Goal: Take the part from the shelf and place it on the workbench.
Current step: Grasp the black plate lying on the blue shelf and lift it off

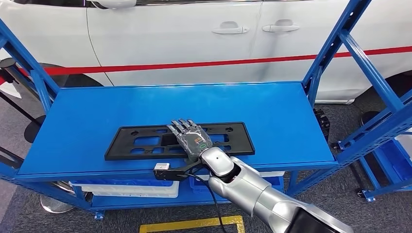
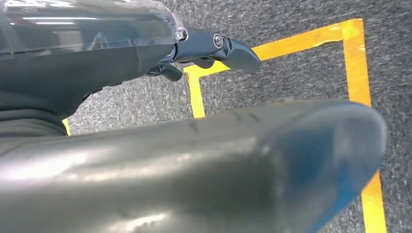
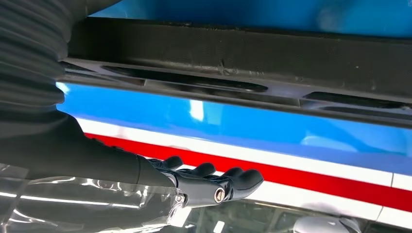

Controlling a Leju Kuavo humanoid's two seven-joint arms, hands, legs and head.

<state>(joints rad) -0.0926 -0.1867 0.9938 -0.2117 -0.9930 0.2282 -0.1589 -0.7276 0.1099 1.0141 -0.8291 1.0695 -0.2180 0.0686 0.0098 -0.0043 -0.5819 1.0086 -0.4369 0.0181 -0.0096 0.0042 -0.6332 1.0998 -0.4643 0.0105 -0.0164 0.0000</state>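
The part, a long flat black plate (image 1: 243, 143) with several cut-outs, lies on the blue top shelf (image 1: 97, 111) near its front edge. My right hand (image 1: 190, 136) reaches in from the front over the plate's middle, fingers stretched out and pointing away from me. In the right wrist view the dark fingers (image 3: 218, 182) hover a little off the plate (image 3: 243, 48) with a gap between; the thumb is hidden. My left hand (image 2: 170, 160) hangs over the grey floor, its fingers (image 2: 214, 48) loosely extended and holding nothing.
A white car (image 1: 194, 34) with a red stripe stands right behind the shelf. Blue uprights frame both ends, and another blue rack (image 1: 384, 121) stands at the right. White bins (image 1: 126, 187) sit on the lower shelf. Yellow tape (image 1: 194, 224) marks the floor in front.
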